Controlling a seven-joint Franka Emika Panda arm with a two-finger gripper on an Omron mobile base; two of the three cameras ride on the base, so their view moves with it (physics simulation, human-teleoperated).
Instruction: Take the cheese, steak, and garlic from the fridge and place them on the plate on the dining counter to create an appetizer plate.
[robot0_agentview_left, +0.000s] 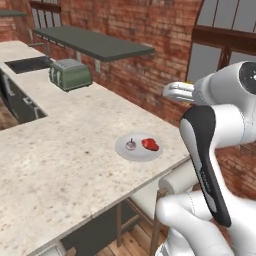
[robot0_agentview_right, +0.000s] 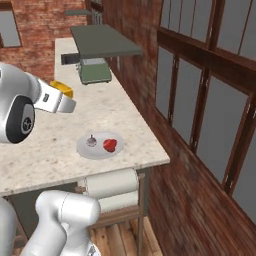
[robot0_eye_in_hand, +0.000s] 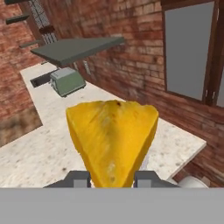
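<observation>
Claw (robot0_eye_in_hand: 112, 178) was clamped on the yellow-orange cheese wedge (robot0_eye_in_hand: 113, 140), held in the air above the beige speckled stone counter (robot0_agentview_left: 65, 150), short of the round pale plate (robot0_agentview_left: 138, 150). Cheese looked firm, light, maybe slick; low side grip seemed right.

The table (robot0_agentview_left: 65, 150) lies broad and bare between the plate (robot0_agentview_left: 125, 150) and the green toaster (robot0_agentview_left: 70, 74), leaving a wide approach from that side. On the plate, the garlic (robot0_agentview_left: 130, 145) and steak (robot0_agentview_left: 149, 144) sit near the middle, with bare rim around them. The dark shelf (robot0_agentview_left: 95, 42) overhangs the far edge above the toaster, well apart from the plate. The brick wall (robot0_agentview_left: 150, 60) closes the side beyond the table.
</observation>
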